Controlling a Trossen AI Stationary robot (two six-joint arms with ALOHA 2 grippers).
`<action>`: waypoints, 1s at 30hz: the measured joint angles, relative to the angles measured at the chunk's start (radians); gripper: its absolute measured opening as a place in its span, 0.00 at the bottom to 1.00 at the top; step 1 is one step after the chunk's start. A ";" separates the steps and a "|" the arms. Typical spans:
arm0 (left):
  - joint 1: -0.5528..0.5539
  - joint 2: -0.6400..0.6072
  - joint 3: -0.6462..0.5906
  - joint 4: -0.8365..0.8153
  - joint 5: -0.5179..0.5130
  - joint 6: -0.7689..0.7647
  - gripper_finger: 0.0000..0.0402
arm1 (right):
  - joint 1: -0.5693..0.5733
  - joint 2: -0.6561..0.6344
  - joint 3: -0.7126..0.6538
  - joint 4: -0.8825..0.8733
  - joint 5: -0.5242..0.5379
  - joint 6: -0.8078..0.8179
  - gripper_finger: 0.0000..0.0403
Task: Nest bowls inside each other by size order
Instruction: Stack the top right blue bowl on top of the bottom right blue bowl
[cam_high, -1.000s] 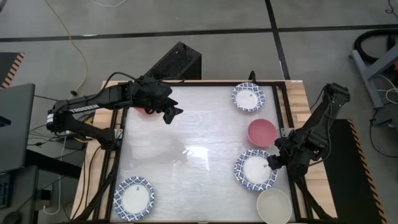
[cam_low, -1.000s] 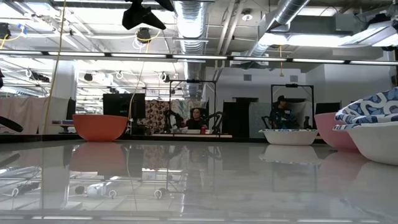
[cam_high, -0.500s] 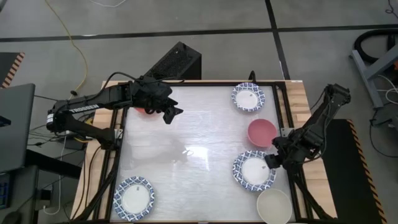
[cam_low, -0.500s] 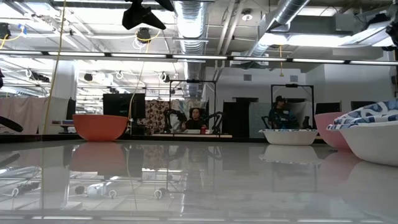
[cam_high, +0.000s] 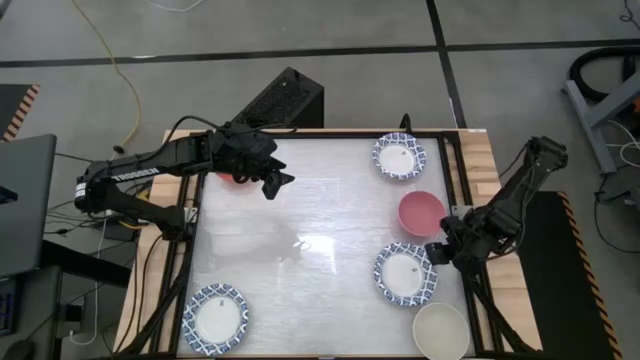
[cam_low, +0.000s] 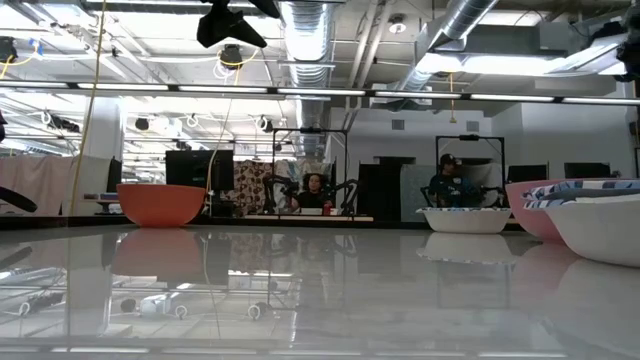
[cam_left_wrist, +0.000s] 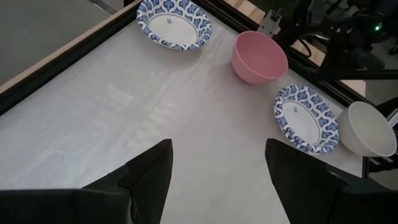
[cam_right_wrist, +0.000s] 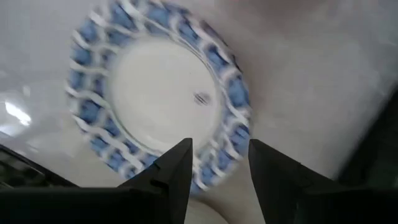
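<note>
Three white bowls with blue patterned rims rest on their bases: far right (cam_high: 400, 157), near right (cam_high: 406, 275), near left (cam_high: 214, 316). A pink bowl (cam_high: 421, 212) and a cream bowl (cam_high: 440, 330) stand by the right edge. A red bowl (cam_high: 228, 178) is partly hidden under my left arm. My left gripper (cam_high: 276, 183) is open and empty, raised over the far left. My right gripper (cam_high: 440, 252) is open over the right rim (cam_right_wrist: 227, 124) of the near-right blue bowl, which sits flat on the table.
A black frame (cam_high: 190, 250) borders the white tabletop (cam_high: 310, 250), with free room in the middle. In the low view the cream bowl (cam_low: 605, 228) stands in front of the blue rim (cam_low: 590, 187) and the pink bowl (cam_low: 528, 205). People sit in the room beyond.
The near-right blue bowl, tilted with its right rim raised a second ago, has come down flat on the table. My right gripper has drawn a little toward the far edge, off the rim.
</note>
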 joint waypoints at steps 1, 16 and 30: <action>0.000 0.000 0.000 0.000 0.000 0.003 0.61 | -0.011 0.000 0.000 0.017 0.035 -0.012 0.45; 0.000 0.000 0.000 0.000 0.000 0.003 0.61 | -0.393 -0.083 0.000 0.171 0.270 -0.240 0.45; 0.000 0.000 0.000 0.000 0.000 0.004 0.61 | -0.873 -0.077 0.243 0.092 0.227 -0.965 0.45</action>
